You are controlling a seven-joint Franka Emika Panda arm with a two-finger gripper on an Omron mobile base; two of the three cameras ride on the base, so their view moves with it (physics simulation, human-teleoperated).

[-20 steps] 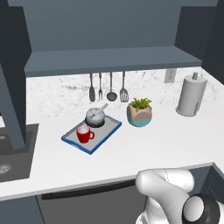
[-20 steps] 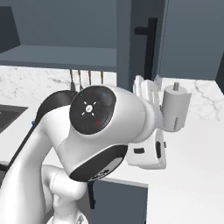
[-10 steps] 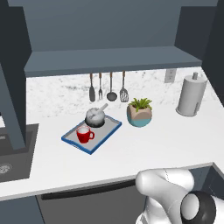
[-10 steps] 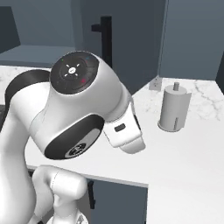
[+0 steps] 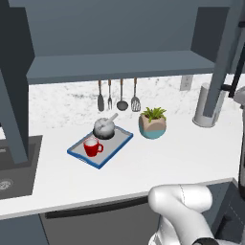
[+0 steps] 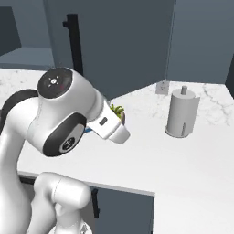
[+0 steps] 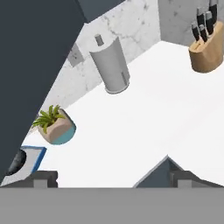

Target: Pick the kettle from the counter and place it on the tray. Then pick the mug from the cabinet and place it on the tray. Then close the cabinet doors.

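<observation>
The blue-rimmed tray lies on the white counter. On it stand the grey kettle and the red mug. The cabinet is open, with its shelf bare. Its left door stands out from the cabinet. Its right door, with a black bar handle, is partly swung in. In the hand view my gripper is open and holds nothing. It looks down at the counter, with the right door close along the left. I cannot tell whether it touches the door. A tray corner and the kettle peek out from under that door.
A potted plant sits right of the tray. A tall grey cylinder with a knob stands at the back right, and a wooden knife block beyond it. Utensils hang on the wall. The dark sink is at the left.
In the right base view the right door and its handle have swung to the left, toward the cabinet. My arm has swung along with it. Tray, kettle and mug have not moved.
</observation>
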